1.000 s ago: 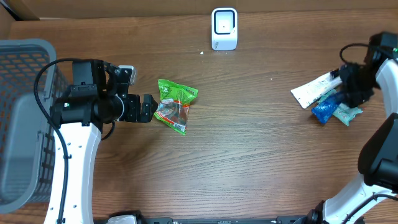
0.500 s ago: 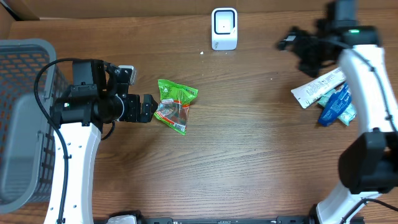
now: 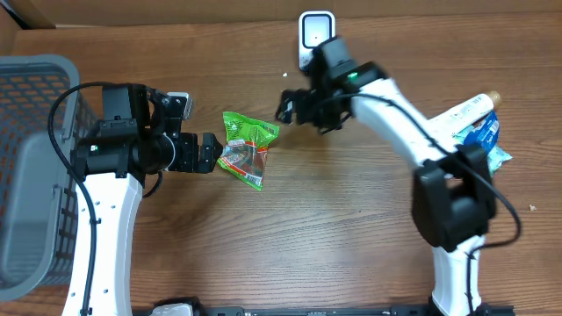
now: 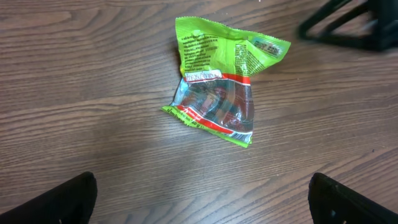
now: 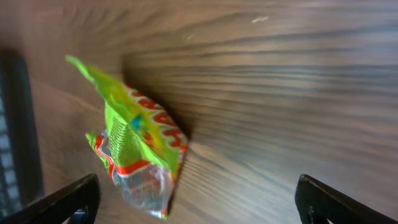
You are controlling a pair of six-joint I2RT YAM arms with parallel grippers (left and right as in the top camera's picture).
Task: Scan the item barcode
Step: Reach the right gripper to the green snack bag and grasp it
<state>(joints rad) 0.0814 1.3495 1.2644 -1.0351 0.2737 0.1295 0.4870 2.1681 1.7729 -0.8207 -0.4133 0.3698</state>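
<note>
Crumpled green snack packet [image 3: 247, 147] lying flat; white scanner [image 3: 309, 33] upright, apart.

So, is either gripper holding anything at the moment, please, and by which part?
Nothing: left gripper and right gripper are both open; the green packet lies free.

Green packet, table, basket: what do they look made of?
Green packet: thin glossy plastic film, going by the crinkles, the sheen and the clear window.
Table: brown wood grain with a matte finish; could be solid wood or laminate.
Basket: grey with mesh walls, probably plastic; the material is hard to confirm.
</note>
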